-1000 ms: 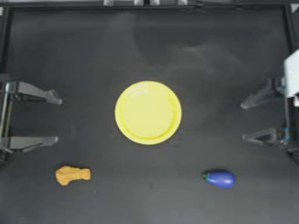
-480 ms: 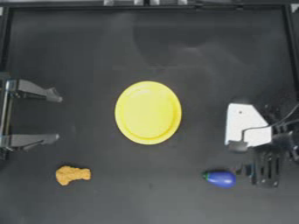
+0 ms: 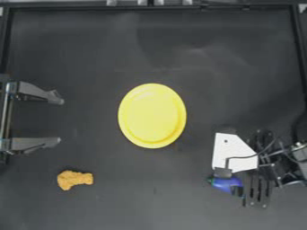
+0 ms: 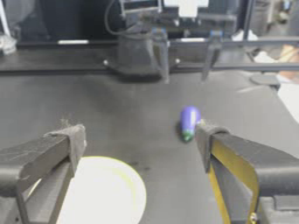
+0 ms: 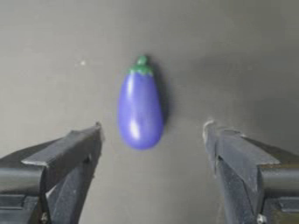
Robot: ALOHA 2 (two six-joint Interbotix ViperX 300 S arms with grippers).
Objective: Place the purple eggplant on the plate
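Note:
The purple eggplant lies on the table at the front right, its far end covered by my right gripper. In the right wrist view the eggplant lies lengthwise just beyond and between the spread jaws of the right gripper, which is open and touches nothing. The yellow plate sits bare at the table's middle. My left gripper is parked open at the left edge; its wrist view shows the plate near and the eggplant farther off.
An orange-tan nugget lies at the front left, well away from both grippers. Dark table lies between the eggplant and the plate. A metal frame runs along the far side in the left wrist view.
My right arm has left its parked spot at the right edge and come forward and inward over the eggplant. The eggplant, plate and left arm have not moved.

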